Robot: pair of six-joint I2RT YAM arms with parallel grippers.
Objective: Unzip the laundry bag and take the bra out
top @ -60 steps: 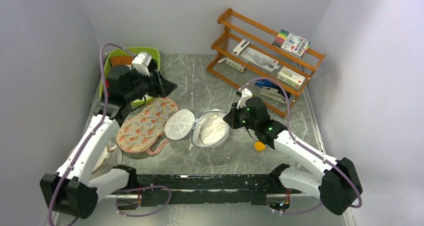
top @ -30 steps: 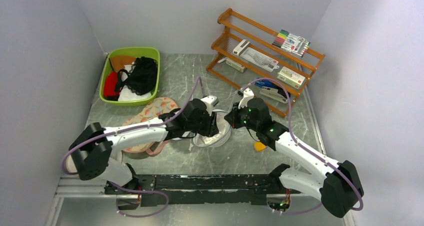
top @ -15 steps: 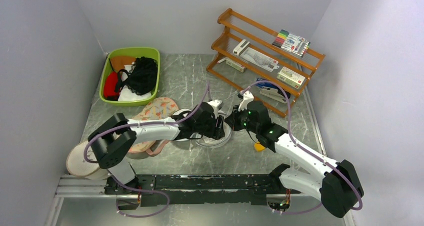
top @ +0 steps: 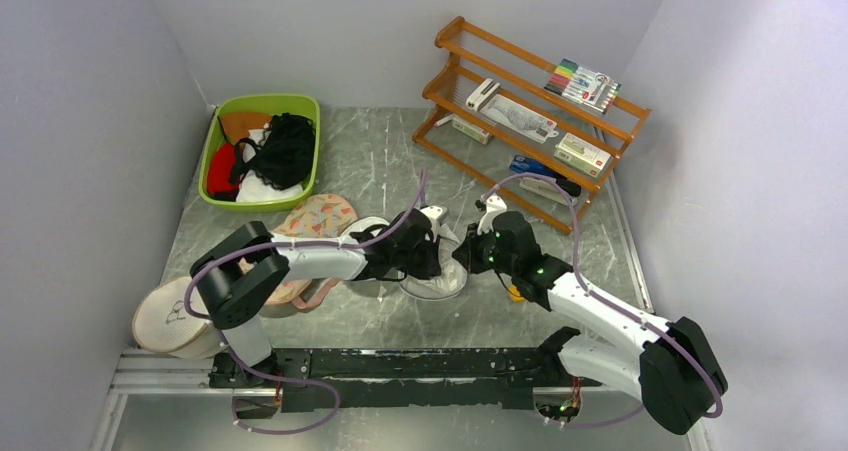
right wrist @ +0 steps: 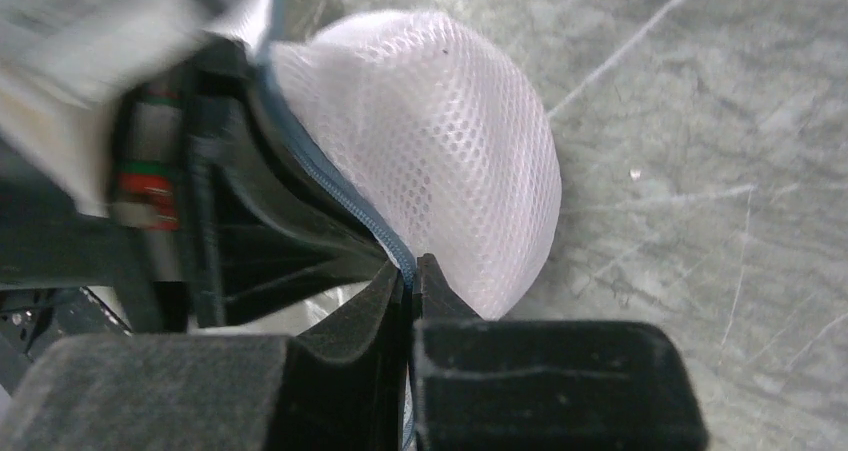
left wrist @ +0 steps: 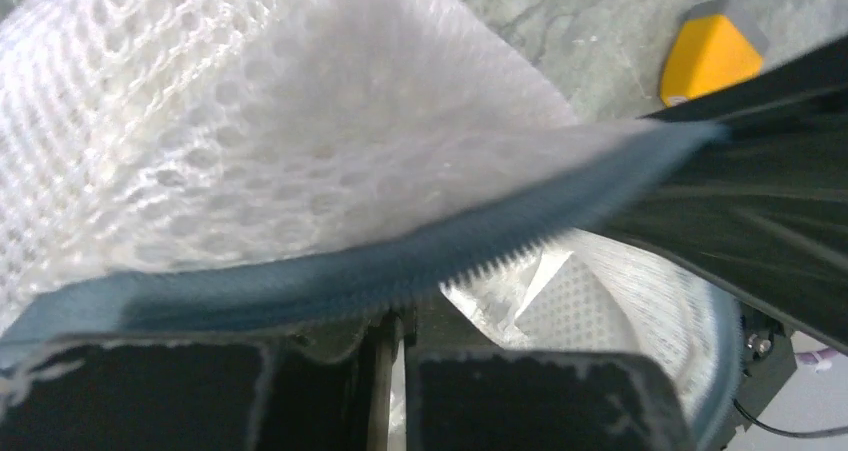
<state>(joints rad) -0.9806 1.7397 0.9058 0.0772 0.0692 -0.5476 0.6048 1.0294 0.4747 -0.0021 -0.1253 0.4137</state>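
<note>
The laundry bag, a white mesh pod with a blue-grey zipper rim, lies unzipped at the table's middle between both grippers. My left gripper reaches in from the left, and the left wrist view shows its jaws shut at the zipper rim, under the raised mesh half. My right gripper is shut on the zipper rim beside the mesh dome. The black bra lies in the green basket, far from both grippers.
The green basket at the back left also holds red and white cloths. A floral pad lies left of the bag. A wooden rack stands at the back right. A yellow piece sits under the right arm. A round hoop lies at the front left.
My left arm came down from beside the basket, where the bra now lies, to the bag. Its jaws opened, then shut at the rim. The right gripper kept its hold.
</note>
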